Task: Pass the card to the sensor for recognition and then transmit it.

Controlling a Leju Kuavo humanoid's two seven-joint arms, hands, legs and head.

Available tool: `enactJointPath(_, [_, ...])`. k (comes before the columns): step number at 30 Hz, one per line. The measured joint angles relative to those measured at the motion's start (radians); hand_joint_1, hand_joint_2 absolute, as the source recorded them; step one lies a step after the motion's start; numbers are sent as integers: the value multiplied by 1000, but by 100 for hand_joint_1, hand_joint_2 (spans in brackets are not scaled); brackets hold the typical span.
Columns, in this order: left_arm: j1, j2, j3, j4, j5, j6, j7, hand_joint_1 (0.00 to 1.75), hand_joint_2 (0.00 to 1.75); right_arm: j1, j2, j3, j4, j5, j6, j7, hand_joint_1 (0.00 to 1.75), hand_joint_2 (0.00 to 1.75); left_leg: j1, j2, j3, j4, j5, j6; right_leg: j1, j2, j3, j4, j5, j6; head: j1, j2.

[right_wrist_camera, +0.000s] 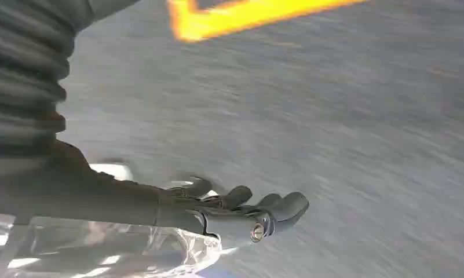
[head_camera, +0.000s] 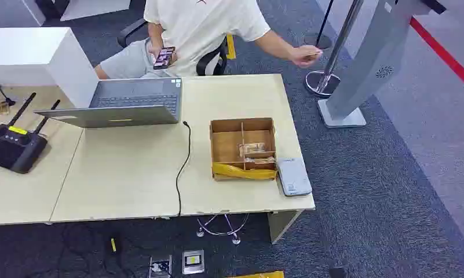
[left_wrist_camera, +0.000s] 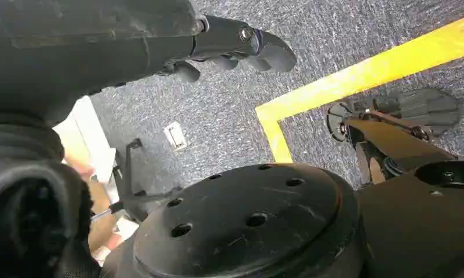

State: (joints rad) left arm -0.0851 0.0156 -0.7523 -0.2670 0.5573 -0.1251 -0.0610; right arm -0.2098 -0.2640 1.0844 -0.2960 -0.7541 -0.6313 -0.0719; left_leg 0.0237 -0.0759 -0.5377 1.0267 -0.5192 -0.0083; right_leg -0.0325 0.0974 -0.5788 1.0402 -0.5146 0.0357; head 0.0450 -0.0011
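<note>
At centre right of the head view, the box (head_camera: pixel 243 148) holds cards (head_camera: pixel 256 152); the sensor (head_camera: pixel 293 176) lies just right of it. Left hand (left_wrist_camera: pixel 229 49) and right hand (right_wrist_camera: pixel 241 211) hang loosely spread, holding nothing. Picking is not begun; next, a hand must reach a card.

Office: desks (head_camera: pixel 131 174), laptop (head_camera: pixel 122 103), swivel chair (head_camera: pixel 212 58), grey carpet (head_camera: pixel 380 191), stanchion (head_camera: pixel 325 81).

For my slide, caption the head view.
Desk with laptop, divided box and grey sensor; a seated person holds out a card.
</note>
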Motion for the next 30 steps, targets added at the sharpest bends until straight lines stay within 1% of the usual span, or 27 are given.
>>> enactJointPath(1, [0, 0, 0, 0, -3, 0, 0, 0, 0, -21, -8, -29, 10, 20, 0, -31, 0, 175, 0, 0, 1, 0, 0, 1, 0, 0, 0, 0, 0, 0, 0, 0])
enactJointPath(2, [-1, 0, 0, 0, -6, 0, -2, 0, 0, -44, -21, -60, 22, 47, 0, -41, 0, 175, -1, 0, 2, 0, 1, 1, 0, 0, 0, 0, 1, 1, 0, 0])
enactJointPath(4, [0, 1, 0, 0, -15, 0, -8, 0, 0, -86, -53, -108, 41, 117, 0, -39, 0, 175, -2, 0, 2, 0, 1, 2, -2, -1, 0, 0, 1, 1, 0, 0])
enactJointPath(6, [0, 2, 0, 0, -24, 0, -11, 0, 0, -125, -90, -161, 58, 200, 0, -30, 0, 175, -2, 0, 1, 1, 1, 2, -2, -1, 0, 0, 2, 2, 0, 0])
enactJointPath(8, [0, 2, 0, 0, -27, 0, -18, 0, 0, -158, -131, -221, 64, 315, 0, 7, 0, 175, -3, 0, 2, 1, 1, 2, -3, -1, 0, 0, 2, 2, 0, 0])
enactJointPath(9, [0, 1, 0, 0, -30, 0, -20, 0, 0, -170, -157, -255, 63, 415, 0, 64, 0, 175, -3, 0, 2, 1, 1, 2, -3, 0, 0, 0, 2, 2, 0, 0])
enactJointPath(10, [-1, 1, 0, 0, -33, 0, -21, 0, 0, -170, -181, -291, 54, 536, 0, 152, 0, 175, -2, -2, 2, 1, 1, 2, -2, -2, 1, 0, 2, 2, 0, 0])
enactJointPath(11, [-1, 1, 0, 0, -34, 0, -21, 0, 0, -149, -212, -336, 25, 676, 0, 298, 0, 175, -1, -6, 2, 1, 1, 2, -1, -5, 4, -1, 1, 3, 1, 0])
enactJointPath(12, [-1, 0, 0, 0, -35, 0, -21, 0, 0, -108, -242, -393, -29, 820, 0, 481, 0, 175, 0, -14, 2, 1, 1, 2, 0, -12, 8, -1, -1, 3, 0, 0])
enactJointPath(13, [-1, -2, 0, 0, -37, 0, -21, 0, 0, -64, -263, -432, -90, 911, 0, 614, 0, 175, 0, -22, 1, 1, 1, 2, 0, -20, 11, -1, -4, 3, 2, 0])
enactJointPath(14, [0, -4, 0, 0, -38, 0, -21, 0, 0, -25, -294, -483, -174, 971, 0, 738, 0, 175, -1, -25, -2, 1, 1, 2, -1, -24, 10, -1, -4, 3, 1, 0])
enactJointPath(15, [4, -4, 0, 0, -40, 0, -21, 0, 0, 0, -324, -522, -278, 1014, 0, 772, 0, 175, -2, -21, -4, 1, 1, 2, -2, -20, 5, 0, -4, 3, 0, 0])
enactJointPath(16, [6, -3, 0, 1, -43, 0, -21, 0, 0, 2, -356, -555, -359, 1047, 0, 765, 0, 175, -3, -12, -4, 1, 1, 2, -3, -10, 2, 1, -3, 2, -1, 0])
enactJointPath(17, [4, -3, 0, 2, -45, 0, -21, 0, 0, 0, -382, -593, -428, 1079, 5, 762, 0, 175, -3, -8, -3, 1, 1, 2, -3, -7, 1, 1, -2, 3, -3, 0])
enactJointPath(19, [-2, -4, 0, 1, -48, 0, -21, 0, 0, 5, -429, -669, -529, 1134, 28, 762, 0, 175, -2, -10, -1, 1, 1, 2, -2, -10, 4, 0, -2, 3, 0, 0])
enactJointPath(21, [-2, -5, 0, 1, -48, 0, -21, 0, 0, 4, -463, -736, -630, 1171, 46, 762, 0, 175, -2, -11, -1, 1, 2, 2, -2, -10, 4, 0, -2, 3, -2, 0])
enactJointPath(24, [1, -5, 0, 2, -48, 0, -21, 0, 0, 5, -498, -813, -747, 1183, 58, 762, 0, 175, -2, -11, 1, 1, 3, 2, -2, -10, 4, 1, -1, 3, -2, 0])
enactJointPath(26, [0, -5, 0, 2, -55, 0, -21, 0, 0, 5, -513, -857, -806, 1216, 85, 762, 0, 175, -2, -11, 1, 1, 3, 3, -2, -11, 4, 1, -1, 3, -1, 0])
enactJointPath(28, [0, -5, 0, 2, -67, 0, -21, 0, 0, -3, -528, -894, -864, 1258, 125, 762, 0, 175, -2, -10, 0, 1, 3, 3, -2, -10, 3, 1, -1, 3, -2, 0])
enactJointPath(30, [-1, -5, 0, 2, -80, 0, -21, 0, 0, -27, -542, -929, -922, 1309, 200, 762, 0, 175, -3, -10, 0, 1, 3, 3, -3, -9, 3, 1, -1, 3, -2, 0])
